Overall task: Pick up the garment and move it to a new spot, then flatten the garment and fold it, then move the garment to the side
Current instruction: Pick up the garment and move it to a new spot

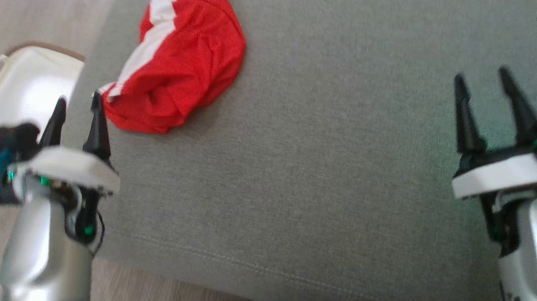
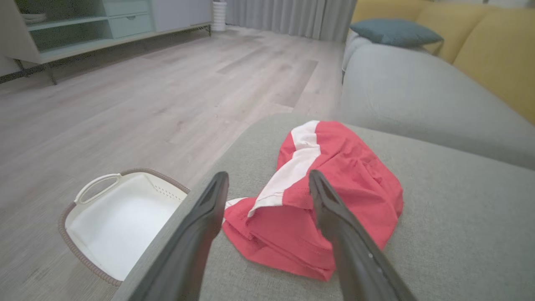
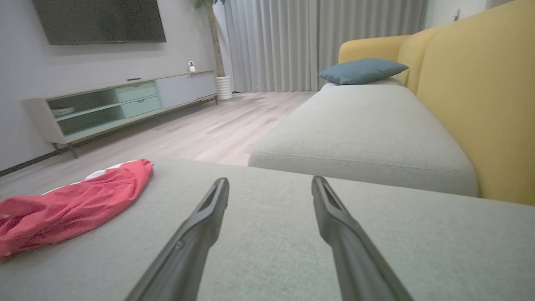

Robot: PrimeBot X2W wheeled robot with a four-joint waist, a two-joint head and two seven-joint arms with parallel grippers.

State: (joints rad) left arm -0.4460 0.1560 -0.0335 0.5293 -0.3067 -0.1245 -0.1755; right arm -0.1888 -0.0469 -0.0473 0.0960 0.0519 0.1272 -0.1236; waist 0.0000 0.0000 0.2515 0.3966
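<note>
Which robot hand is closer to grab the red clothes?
Left. The left gripper hangs open right beside the crumpled red garment, fingers aimed at it. The right gripper is open too, but far off across the grey cushion.

Garment (image 1: 181, 57) on cushion (image 1: 345, 164), far left; basket (image 1: 23, 87) on floor beside cushion's left edge.

There was one crumpled red fabric garment with a white stripe (image 1: 187, 66). There were two grey upholstered seat cushions, the near cushion (image 3: 376, 251) and the far cushion (image 3: 359, 129). At the left stood one white plastic basket with a brown woven rim (image 1: 23, 87). Far off were one teal pillow (image 3: 361, 71), one black wall television (image 3: 100, 21) and one low pale-green cabinet (image 3: 125, 100). There were two grippers, the left gripper (image 1: 78, 98) and the right gripper (image 1: 480, 74), each with two dark fingers (image 1: 464, 118).
</note>
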